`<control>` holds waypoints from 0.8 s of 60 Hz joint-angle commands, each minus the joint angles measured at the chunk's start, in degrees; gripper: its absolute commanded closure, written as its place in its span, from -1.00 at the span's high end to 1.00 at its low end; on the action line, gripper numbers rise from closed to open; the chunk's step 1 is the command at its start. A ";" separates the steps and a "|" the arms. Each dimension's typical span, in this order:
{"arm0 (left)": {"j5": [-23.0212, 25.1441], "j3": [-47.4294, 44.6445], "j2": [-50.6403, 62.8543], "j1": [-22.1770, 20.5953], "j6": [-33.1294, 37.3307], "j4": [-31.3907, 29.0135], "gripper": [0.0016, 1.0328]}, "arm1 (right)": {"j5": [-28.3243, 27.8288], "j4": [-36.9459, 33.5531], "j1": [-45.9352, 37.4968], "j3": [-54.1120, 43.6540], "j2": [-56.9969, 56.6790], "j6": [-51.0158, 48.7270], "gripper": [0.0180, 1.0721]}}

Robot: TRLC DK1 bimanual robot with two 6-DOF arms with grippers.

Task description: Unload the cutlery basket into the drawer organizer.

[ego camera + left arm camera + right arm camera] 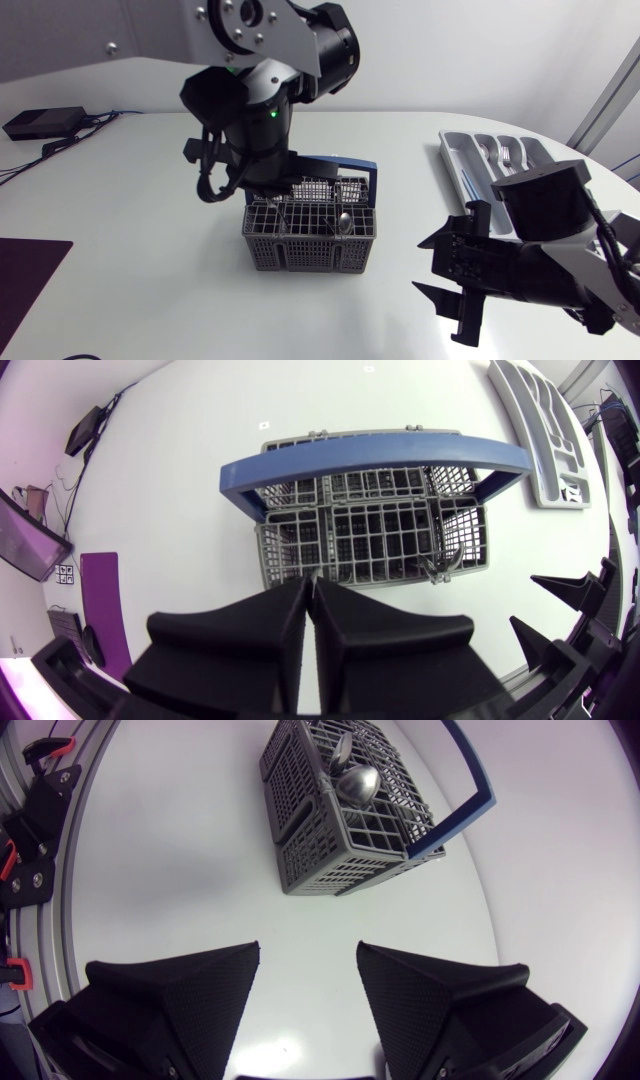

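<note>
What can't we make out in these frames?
Left gripper: head view, hidden under the left arm.
Cutlery basket: piece count unclear in every view; mesh dividers and left arm cover it.
Drawer organizer: head view, near end behind right arm; contents too small.

Basket (310,240): grey, open grid mesh. Handle (375,460): blue. Spoon (357,785): shiny silver. Organizer (480,160): light grey, plain. Left gripper (309,592), right gripper (308,952): matte black, with fine woven texture on right's finger faces. Left arm (285,45): silver-grey link, black joints, green LED (271,112). Table (120,200): white. Mat (25,280): dark purple.
</note>
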 commanded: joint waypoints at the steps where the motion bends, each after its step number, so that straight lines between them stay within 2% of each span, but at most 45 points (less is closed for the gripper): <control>1: -0.20 -1.78 -1.53 -0.21 0.71 0.30 -0.89 | 0.49 -0.48 0.72 -0.42 -0.26 1.80 0.36; 24: -3.45 -3.19 -3.90 -0.48 0.62 1.18 -0.91 | 1.02 -1.44 1.24 -0.42 -1.23 2.15 0.36; 48: -3.45 -4.60 -8.82 -1.27 1.50 2.06 -0.91 | 1.63 -1.35 1.95 -0.42 -2.46 2.85 0.36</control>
